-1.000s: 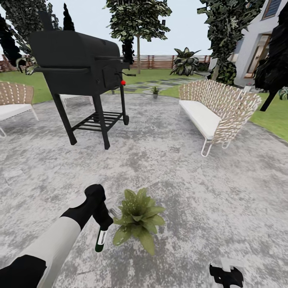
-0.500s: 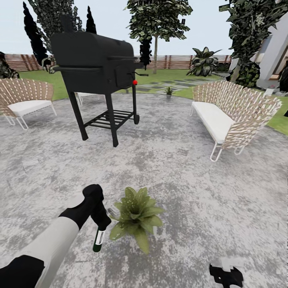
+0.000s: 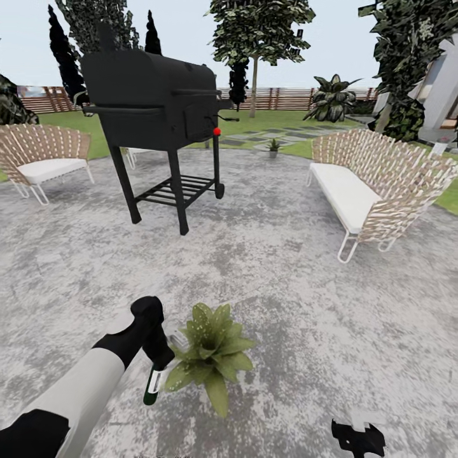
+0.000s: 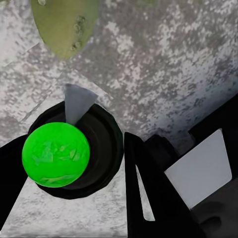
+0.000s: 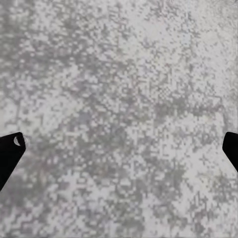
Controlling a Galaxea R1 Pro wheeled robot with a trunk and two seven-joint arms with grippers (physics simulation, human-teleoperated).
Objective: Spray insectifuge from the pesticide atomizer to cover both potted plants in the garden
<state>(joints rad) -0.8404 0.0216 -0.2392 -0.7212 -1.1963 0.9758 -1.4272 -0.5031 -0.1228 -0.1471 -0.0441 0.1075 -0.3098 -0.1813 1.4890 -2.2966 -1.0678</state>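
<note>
My left gripper (image 3: pixel 158 355) is shut on the pesticide atomizer (image 3: pixel 151 385), a small dark green bottle hanging below it, its pale nozzle head turned toward a potted plant (image 3: pixel 210 353). That low green rosette stands on the grey paving just right of the gripper, and whitish insectifuge specks dot its upper leaves. In the left wrist view, black fingers (image 4: pixel 148 193) flank the atomizer (image 4: pixel 57 154), and a speckled leaf (image 4: pixel 62 25) lies beyond the nozzle. A second small potted plant (image 3: pixel 273 147) stands far off at the patio's back edge. My right gripper (image 3: pixel 359 439) hangs open low above the paving (image 5: pixel 119 99).
A black barbecue smoker (image 3: pixel 156 108) on legs stands ahead on the left. One wicker bench (image 3: pixel 372 191) is on the right and a wicker chair (image 3: pixel 41 159) on the far left. Lawn, a slat fence (image 3: pixel 286 98) and trees lie beyond the patio.
The camera has swung left, shifting the barbecue and bench rightward in the picture. The left gripper still holds the atomizer, now tilted and slightly closer to the plant.
</note>
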